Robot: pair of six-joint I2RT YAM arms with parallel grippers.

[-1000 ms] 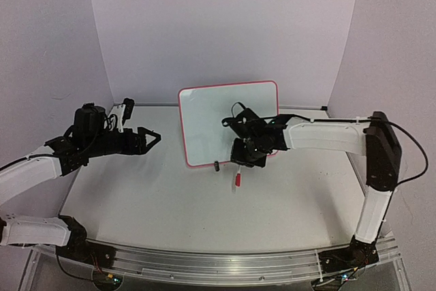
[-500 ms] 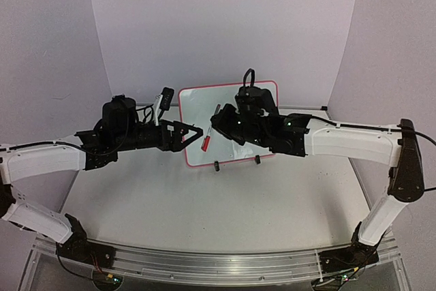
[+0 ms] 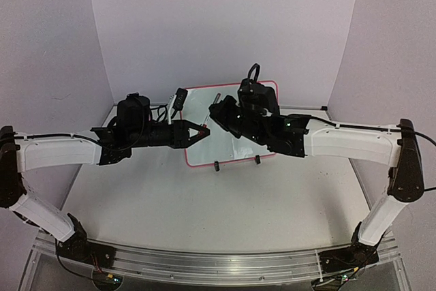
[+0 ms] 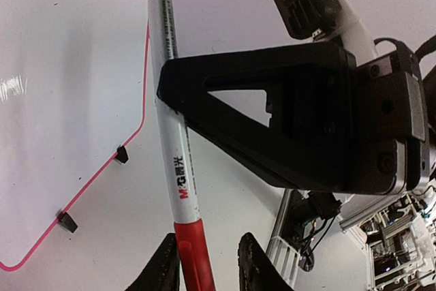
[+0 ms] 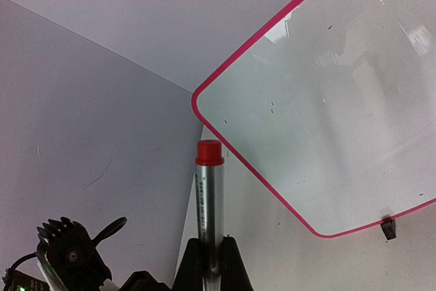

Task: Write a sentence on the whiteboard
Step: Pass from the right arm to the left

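**Marker [image 4: 174, 134] held before whiteboard [image 5: 327, 100]**

My right gripper [image 5: 209, 255] clenched the marker's barrel, just in front of the whiteboard near its pink frame. My left gripper [image 4: 208, 257] straddled the red cap [image 4: 194, 260]. I couldn't tell whether it was clamped.

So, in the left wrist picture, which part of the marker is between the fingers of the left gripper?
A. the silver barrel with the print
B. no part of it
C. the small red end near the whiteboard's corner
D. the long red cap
D: the long red cap of the marker sits between the fingers of the left gripper, while the right gripper clamps the silver barrel.
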